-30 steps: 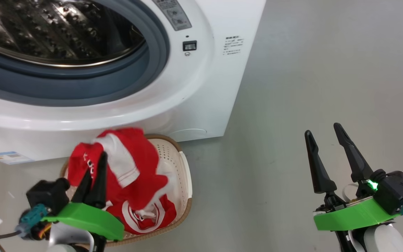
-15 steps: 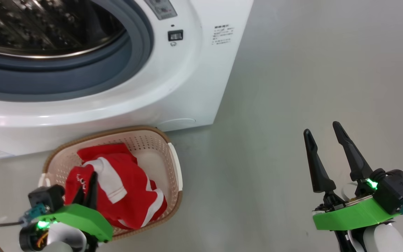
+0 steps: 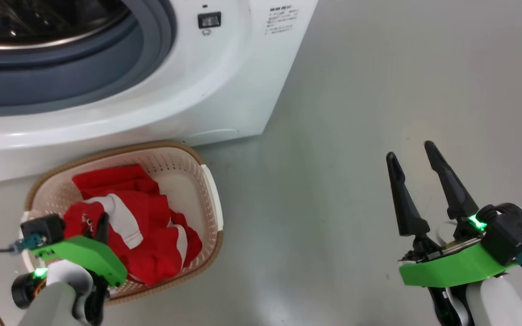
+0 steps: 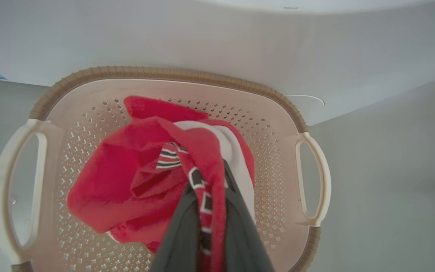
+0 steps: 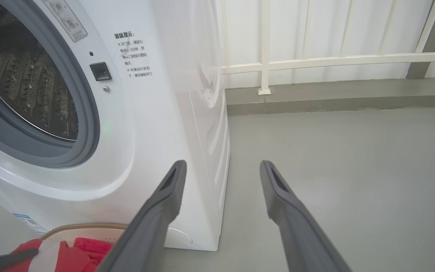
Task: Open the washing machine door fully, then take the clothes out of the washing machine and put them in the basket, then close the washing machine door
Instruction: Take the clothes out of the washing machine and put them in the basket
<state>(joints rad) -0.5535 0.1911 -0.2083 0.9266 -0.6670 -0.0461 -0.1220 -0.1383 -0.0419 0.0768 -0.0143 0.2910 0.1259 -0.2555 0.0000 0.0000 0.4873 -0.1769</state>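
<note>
Jerseys (image 3: 147, 235) of limp, light red-and-white fabric lie in the cream perforated plastic basket (image 3: 211, 199), one fold pinched by the left gripper (image 4: 208, 177), the right gripper (image 3: 409, 150) spread empty; any bunched fold should offer purchase.

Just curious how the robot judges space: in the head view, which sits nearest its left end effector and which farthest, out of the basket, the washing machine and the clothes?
1. Clothes: pinched in the left end effector itself.
2. Basket: around and beneath it.
3. Washing machine: behind the basket, farthest.
</note>
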